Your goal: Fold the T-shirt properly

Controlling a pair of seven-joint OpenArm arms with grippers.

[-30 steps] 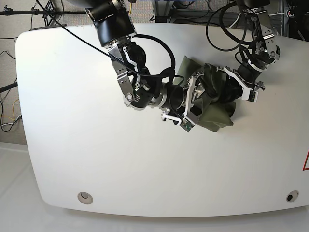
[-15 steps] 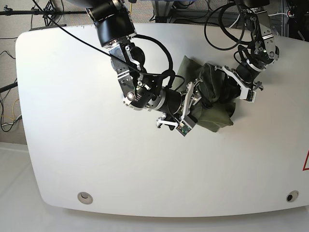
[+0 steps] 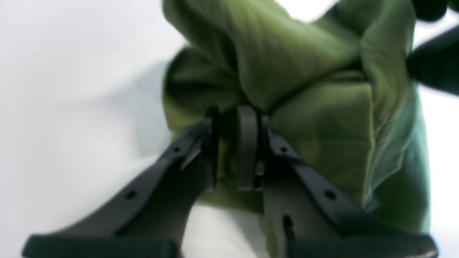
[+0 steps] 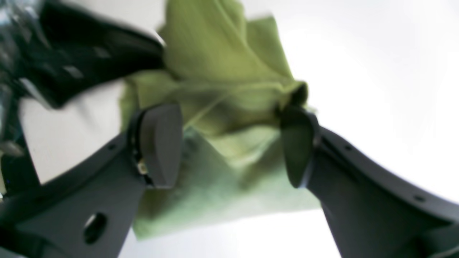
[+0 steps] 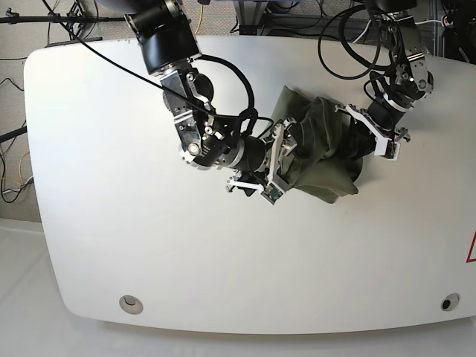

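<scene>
The olive-green T-shirt point(image 5: 327, 160) lies bunched in a crumpled heap on the right half of the white table point(image 5: 149, 245). My left gripper point(image 3: 231, 123) is nearly shut and empty above the T-shirt point(image 3: 304, 71); in the base view the left gripper point(image 5: 348, 120) sits at the heap's upper right side. My right gripper point(image 4: 229, 143) is open, with its fingers spread wide at the left edge of the T-shirt point(image 4: 222, 86). One of the fingertips point(image 4: 297, 143) is next to a rolled hem. In the base view the right gripper point(image 5: 280, 160) is at the heap's left edge.
Both arms reach in from the table's far edge, with black cables point(image 5: 223, 71) looping over the surface. Two round holes point(image 5: 132, 303) point(image 5: 446, 303) sit near the front edge. A red mark point(image 5: 471, 249) shows at the right edge.
The right arm has drawn back to the left, so its open gripper now sits at the heap's left edge instead of over it. The left gripper stays nearly shut and empty with little movement.
</scene>
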